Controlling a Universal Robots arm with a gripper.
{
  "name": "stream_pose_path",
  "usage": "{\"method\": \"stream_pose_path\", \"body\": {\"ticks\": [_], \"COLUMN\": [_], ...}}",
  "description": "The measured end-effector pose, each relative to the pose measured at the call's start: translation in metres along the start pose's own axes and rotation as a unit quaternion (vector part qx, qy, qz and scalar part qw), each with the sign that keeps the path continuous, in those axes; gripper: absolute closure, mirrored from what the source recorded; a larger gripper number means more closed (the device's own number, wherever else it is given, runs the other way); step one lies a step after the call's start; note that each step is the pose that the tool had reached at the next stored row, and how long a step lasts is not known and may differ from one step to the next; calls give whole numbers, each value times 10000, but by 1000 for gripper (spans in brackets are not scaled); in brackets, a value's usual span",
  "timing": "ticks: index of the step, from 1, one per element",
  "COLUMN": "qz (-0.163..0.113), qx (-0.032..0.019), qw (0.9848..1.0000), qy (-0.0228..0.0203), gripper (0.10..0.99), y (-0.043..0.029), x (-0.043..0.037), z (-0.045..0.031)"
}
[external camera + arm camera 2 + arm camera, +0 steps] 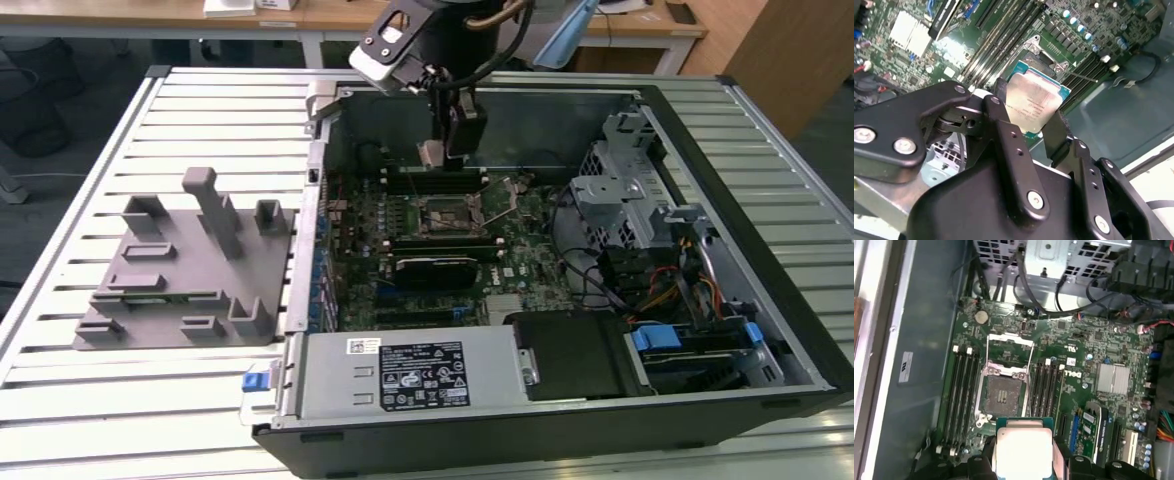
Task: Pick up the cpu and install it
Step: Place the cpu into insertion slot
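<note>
Gripper (1029,119) pinching cpu (1036,100) by 2 opposite edges, held clear above mobo (1079,340), near open socket (1003,395).

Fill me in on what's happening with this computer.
The robot arm's gripper is shut on the cpu, gripping it by two opposite edges over the motherboard inside the open case. The socket sits empty with its frame flipped open. The cpu hangs above the board, not yet seated in the socket.
</note>
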State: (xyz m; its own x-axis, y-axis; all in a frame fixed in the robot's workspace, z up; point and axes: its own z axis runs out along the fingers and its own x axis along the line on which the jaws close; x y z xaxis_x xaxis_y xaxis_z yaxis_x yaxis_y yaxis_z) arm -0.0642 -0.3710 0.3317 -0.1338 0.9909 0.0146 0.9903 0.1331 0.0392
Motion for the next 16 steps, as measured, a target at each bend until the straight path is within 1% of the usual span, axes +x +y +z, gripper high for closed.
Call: {"method": "stream_pose_path", "body": {"ticks": [2,11,16], "qz": [79,147,207], "qx": [-1,-2,-3], "qw": [10000,9999,9998], "qy": [-4,-6,-8], "gripper": [553,553,553], "y": [9,84,97], "x": [8,74,88], "z": [20,148,211]}}
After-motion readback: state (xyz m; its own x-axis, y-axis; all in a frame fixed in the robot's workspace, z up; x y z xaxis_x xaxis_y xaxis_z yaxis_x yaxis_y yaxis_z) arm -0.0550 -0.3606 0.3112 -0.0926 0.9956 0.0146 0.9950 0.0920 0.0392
